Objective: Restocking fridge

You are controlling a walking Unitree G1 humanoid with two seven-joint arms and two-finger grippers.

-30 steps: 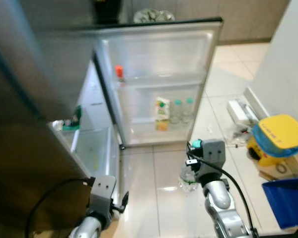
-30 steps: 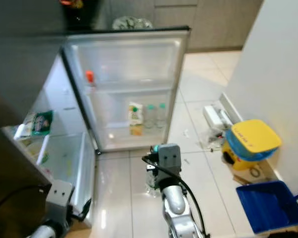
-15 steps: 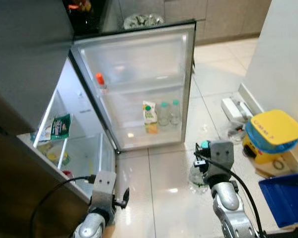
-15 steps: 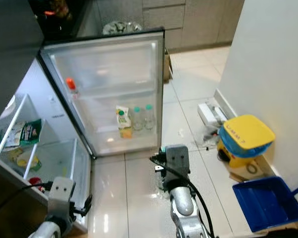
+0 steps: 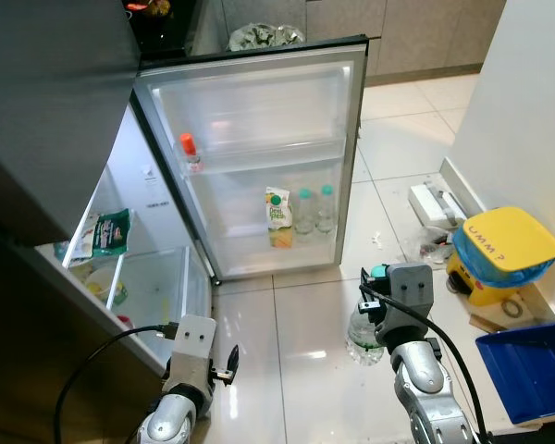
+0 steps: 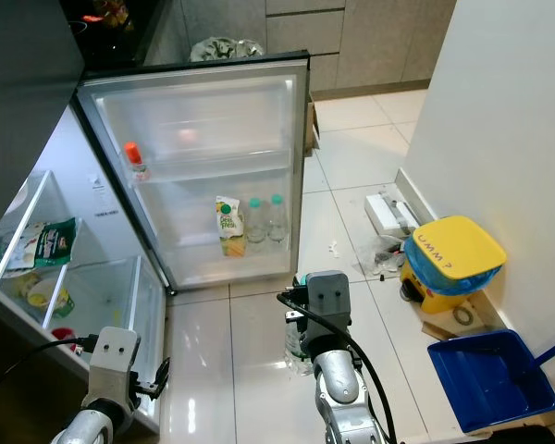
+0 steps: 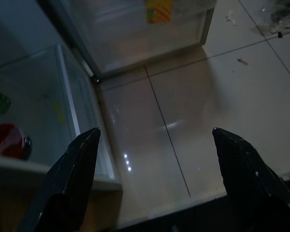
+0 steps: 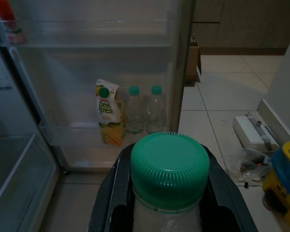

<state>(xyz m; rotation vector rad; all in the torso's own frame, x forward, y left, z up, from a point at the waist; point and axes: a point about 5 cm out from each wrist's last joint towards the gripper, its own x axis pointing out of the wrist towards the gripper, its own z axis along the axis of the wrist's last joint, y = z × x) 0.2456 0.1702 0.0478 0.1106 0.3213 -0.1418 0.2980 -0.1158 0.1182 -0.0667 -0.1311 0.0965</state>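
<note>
Floor tiles (image 5: 296,324): glossy, reflective. Fridge door (image 5: 259,111) liner: smooth white plastic, translucent shelves. Bottle (image 8: 169,193): clear plastic, ribbed green cap. Right pincer (image 8: 166,193) fingers (image 8: 113,193): matt black plastic. Arms: brushed silver metal.

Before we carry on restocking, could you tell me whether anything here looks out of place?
Yes: litter lies on the tiled floor right of the open fridge door, a crumpled clear wrapper and small white scraps beside the yellow-lidded bin. The door's own shelves look tidy.
</note>
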